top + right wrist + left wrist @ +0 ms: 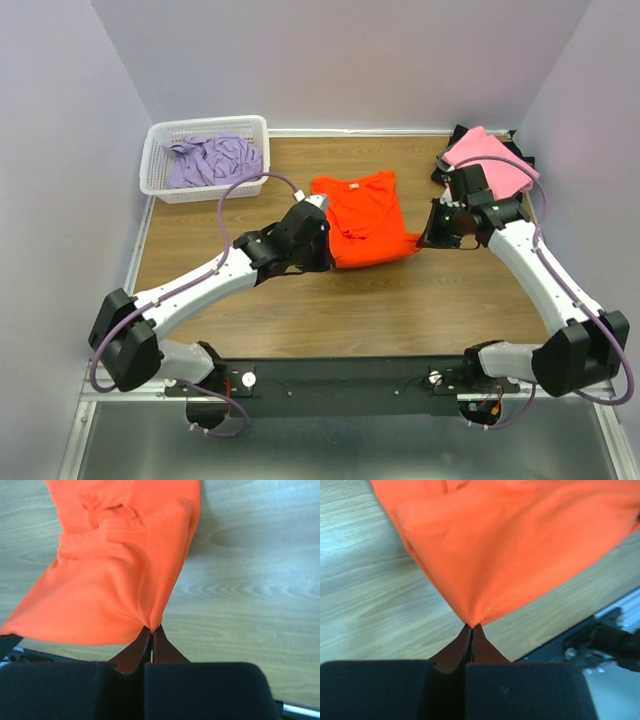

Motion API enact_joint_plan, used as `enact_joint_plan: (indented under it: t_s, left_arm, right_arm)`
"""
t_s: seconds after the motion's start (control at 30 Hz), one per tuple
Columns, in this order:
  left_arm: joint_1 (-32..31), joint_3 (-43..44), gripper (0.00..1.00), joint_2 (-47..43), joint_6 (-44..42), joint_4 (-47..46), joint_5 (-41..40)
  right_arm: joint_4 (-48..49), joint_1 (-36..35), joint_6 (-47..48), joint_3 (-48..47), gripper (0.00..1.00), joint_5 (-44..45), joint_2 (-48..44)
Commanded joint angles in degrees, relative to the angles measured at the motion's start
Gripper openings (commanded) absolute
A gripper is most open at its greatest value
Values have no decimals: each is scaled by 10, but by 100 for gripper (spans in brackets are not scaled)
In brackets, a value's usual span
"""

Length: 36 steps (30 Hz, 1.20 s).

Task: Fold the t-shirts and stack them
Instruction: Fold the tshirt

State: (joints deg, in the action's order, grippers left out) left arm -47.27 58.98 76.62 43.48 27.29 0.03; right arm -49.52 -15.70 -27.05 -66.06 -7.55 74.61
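Jaws clamped together on the two near corners of the orange t-shirt, left gripper and right gripper mid-fold at the middle of the table, pink t-shirt looks already folded far right, lavender t-shirt crumpled in the white basket, not yet done.

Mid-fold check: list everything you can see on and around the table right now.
orange t-shirt: one, bright orange, middle of the table, near corners pinched by both claws
pink t-shirt: one, pink, far right corner, lying on dark cloth
dark cloth: count unclear, black, under the pink t-shirt
lavender t-shirt: one, lavender, crumpled in the basket
basket: one, white, far left corner
table: one, brown wood
left claw: one, dark, shut on the orange t-shirt
right claw: one, dark, shut on the orange t-shirt
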Motion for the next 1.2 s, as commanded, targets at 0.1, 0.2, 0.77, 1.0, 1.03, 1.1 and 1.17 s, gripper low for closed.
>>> enact_joint_plan:
  t_s: [0.1,0.2,0.77,1.0,1.03,1.1,1.17]
  left_arm:
    - [-55,-14,0,-55,66,30,13]
    - [-74,-17,0,-66,84,44,9]
    - [8,89,0,38,-26,56,-6]
    - [63,97,0,74,-76,37,41]
    - [73,100,0,82,-86,36,46]
    - [82,104,0,90,-94,33,51]
    - [96,109,0,104,-107,29,59]
  right_arm:
    - [-93,0,-5,4,2,18,-67]
    - [-109,1,-12,2,1,18,-83]
    - [-54,1,-56,-89,1,68,47]
    - [-25,1,-56,-135,2,89,114]
    - [-17,1,-56,-142,1,89,127]
    - [-9,1,-57,-150,1,90,141]
    - [-2,1,-57,-164,1,91,164]
